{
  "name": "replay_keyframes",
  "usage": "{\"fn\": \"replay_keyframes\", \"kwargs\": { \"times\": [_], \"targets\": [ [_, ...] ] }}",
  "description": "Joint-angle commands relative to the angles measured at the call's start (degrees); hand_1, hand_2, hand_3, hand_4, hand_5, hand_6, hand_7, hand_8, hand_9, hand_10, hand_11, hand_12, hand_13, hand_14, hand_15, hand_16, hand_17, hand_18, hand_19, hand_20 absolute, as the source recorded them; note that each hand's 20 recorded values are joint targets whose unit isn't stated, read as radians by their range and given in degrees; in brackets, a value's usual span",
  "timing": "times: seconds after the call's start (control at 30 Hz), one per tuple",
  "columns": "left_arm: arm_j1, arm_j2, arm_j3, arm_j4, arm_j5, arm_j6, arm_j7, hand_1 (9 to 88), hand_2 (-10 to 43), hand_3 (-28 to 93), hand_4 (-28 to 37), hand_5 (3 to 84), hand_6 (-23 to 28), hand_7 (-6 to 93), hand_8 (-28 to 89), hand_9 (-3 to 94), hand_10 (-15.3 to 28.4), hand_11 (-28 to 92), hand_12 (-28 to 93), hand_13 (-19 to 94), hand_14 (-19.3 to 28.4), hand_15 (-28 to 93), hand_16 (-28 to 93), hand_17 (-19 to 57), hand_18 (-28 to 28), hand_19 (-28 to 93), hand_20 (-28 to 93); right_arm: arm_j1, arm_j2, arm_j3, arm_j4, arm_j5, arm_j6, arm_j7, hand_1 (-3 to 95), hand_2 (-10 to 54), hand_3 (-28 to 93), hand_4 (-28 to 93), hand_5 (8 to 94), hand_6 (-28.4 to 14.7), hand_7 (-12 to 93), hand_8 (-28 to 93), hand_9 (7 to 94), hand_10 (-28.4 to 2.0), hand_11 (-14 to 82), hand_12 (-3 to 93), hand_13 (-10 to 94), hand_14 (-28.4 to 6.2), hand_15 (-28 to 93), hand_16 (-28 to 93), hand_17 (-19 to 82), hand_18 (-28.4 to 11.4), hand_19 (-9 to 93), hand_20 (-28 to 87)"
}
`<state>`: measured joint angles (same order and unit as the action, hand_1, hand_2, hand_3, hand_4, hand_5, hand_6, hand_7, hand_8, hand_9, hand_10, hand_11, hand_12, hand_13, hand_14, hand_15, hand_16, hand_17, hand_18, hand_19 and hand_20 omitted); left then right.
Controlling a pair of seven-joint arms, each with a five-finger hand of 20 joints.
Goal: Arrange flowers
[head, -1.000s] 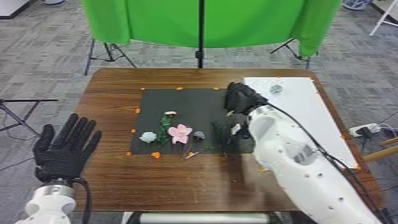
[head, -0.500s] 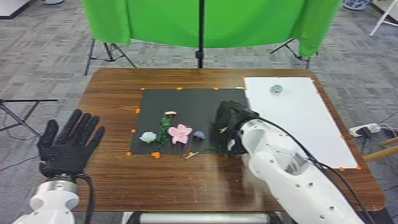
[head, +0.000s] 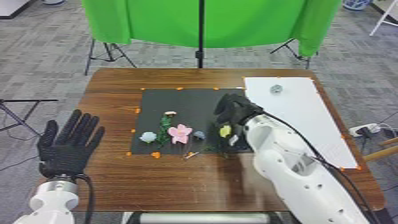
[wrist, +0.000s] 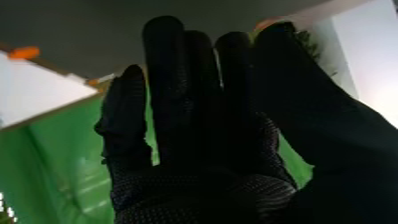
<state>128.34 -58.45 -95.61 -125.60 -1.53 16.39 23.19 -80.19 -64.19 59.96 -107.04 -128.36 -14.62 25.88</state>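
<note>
Right hand [head: 233,109] shifted farther out, baring yellow flower [head: 225,131]. Fingers straight, seemingly empty. Lift clear before swinging; spare petals.

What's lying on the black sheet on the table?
On the black sheet are a pink flower, a white one, a small cream one and a dark bluish one. A yellow one shows beside the right robot hand. What lies under that hand and its arm is covered.
</note>
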Motion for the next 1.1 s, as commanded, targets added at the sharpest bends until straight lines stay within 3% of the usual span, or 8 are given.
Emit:
{"fn": "replay_keyframes", "kwargs": {
  "times": [0.03, 0.1, 0.23, 0.5, 0.7, 0.8, 0.93, 1.1],
  "targets": [
    [0.8, -0.31, 0.46, 0.06, 0.25, -0.29, -0.14, 23.6, 13.1, 74, -28.3, 43.5, 8.4, 8.2, -9, 38.6, 13.2, 17, 9, 32, 12.0, 20, -2, -4.7, 12.6, 31, 13, 4.4, 1.6, 6.1, 8.5, -10.8, 8.9, -1.5, 44.7, -9.5, 81, -28, 61.3, -2.1, 12, -11, 57.6, -14.0, 9.9, 14.9, 51, -13.7, 41, 19, 25, -20.9, 77, 41],
    [0.8, -0.25, 0.46, 0.04, 0.27, -0.42, 0.01, 23.7, 13.1, 74, -28.3, 43.5, 8.5, 8.3, -9, 38.6, 13.3, 17, 9, 32, 12.1, 20, -2, -4.7, 12.7, 31, 13, 6.1, 1.6, 9.5, 11.5, -10.9, 3.0, -3.7, 39.7, -7.7, 82, -28, 55.6, -3.0, 12, -11, 50.7, -14.8, 8.2, 14.1, 44, -14.7, 35, 18, 22, -20.3, 73, 38],
    [1.0, -0.22, 0.59, 0.11, 0.45, -0.73, -0.31, 23.8, 13.2, 74, -28.3, 43.6, 8.6, 8.2, -9, 38.6, 13.4, 17, 9, 32, 12.2, 21, -2, -4.9, 12.7, 31, 13, 8.0, 3.3, 11.5, 16.9, -13.5, 1.7, -4.1, 34.1, -3.5, 83, -28, 44.4, -3.0, 11, -10, 37.1, -13.8, 5.6, 14.1, 31, -15.7, 29, 19, 15, -19.4, 72, 38],
    [1.3, -0.25, 1.0, 0.21, 0.86, -0.4, -0.68, 23.9, 13.1, 74, -28.3, 43.7, 8.8, 8.1, -9, 38.7, 13.5, 17, 9, 32, 12.5, 21, -2, -4.9, 13.0, 33, 14, 12.3, 0.9, 12.5, 27.8, -21.7, -5.1, -14.4, 35.8, -6.6, 82, -28, 37.1, -0.9, 13, -11, 33.2, -12.5, 5.3, 14.9, 27, -13.6, 33, 21, 14, -17.6, 73, 41],
    [-0.1, -0.26, 2.52, 0.73, 0.85, -0.7, -1.53, 24.1, 13.0, 74, -28.3, 43.8, 8.9, 8.1, -9, 38.7, 13.5, 17, 9, 32, 12.5, 21, -2, -5.0, 12.9, 32, 13, 15.8, -1.1, 10.6, 33.7, -24.2, -5.9, -11.8, 40.2, -7.2, 81, -28, 33.2, 0.5, 14, -12, 30.6, -10.6, 4.7, 14.1, 31, -11.3, 30, 20, 16, -16.7, 72, 40],
    [-0.3, -0.18, 2.75, 0.8, 0.82, -0.7, -1.42, 24.1, 13.0, 74, -28.3, 43.9, 8.9, 8.2, -9, 38.6, 13.5, 17, 9, 32, 12.5, 21, -2, -5.0, 12.9, 32, 13, 16.3, -1.0, 9.6, 35.6, -22.9, -1.5, -10.5, 44.0, -7.3, 79, -28, 38.0, 0.9, 16, -13, 36.1, -9.4, 7.6, 13.7, 37, -9.7, 32, 20, 19, -16.7, 73, 40],
    [0.0, -0.33, 2.61, 0.67, 0.6, -0.67, -1.25, 24.2, 13.0, 74, -28.3, 43.9, 8.9, 8.3, -9, 38.5, 13.5, 17, 9, 32, 12.5, 21, -2, -5.1, 12.9, 32, 13, 14.9, -0.3, 9.0, 35.7, -22.8, 5.2, -10.4, 52.1, -7.5, 74, -28, 58.3, 1.9, 20, -11, 57.7, -8.5, 14.7, 15.3, 51, -6.6, 36, 26, 23, -15.8, 74, 40],
    [0.0, -0.49, 2.64, 0.6, 0.73, -0.86, -1.42, 24.2, 13.0, 74, -28.3, 44.0, 8.9, 8.4, -9, 38.6, 13.5, 17, 9, 32, 12.5, 21, -2, -5.1, 12.9, 32, 13, 11.8, 2.2, 8.3, 30.6, -19.2, 9.3, -10.3, 64.4, -5.4, 59, -28, 75.2, 3.0, 23, -2, 81.4, -8.6, 8.4, 38.0, 64, -6.0, 38, 44, 26, -15.2, 73, 44]
  ]
}}
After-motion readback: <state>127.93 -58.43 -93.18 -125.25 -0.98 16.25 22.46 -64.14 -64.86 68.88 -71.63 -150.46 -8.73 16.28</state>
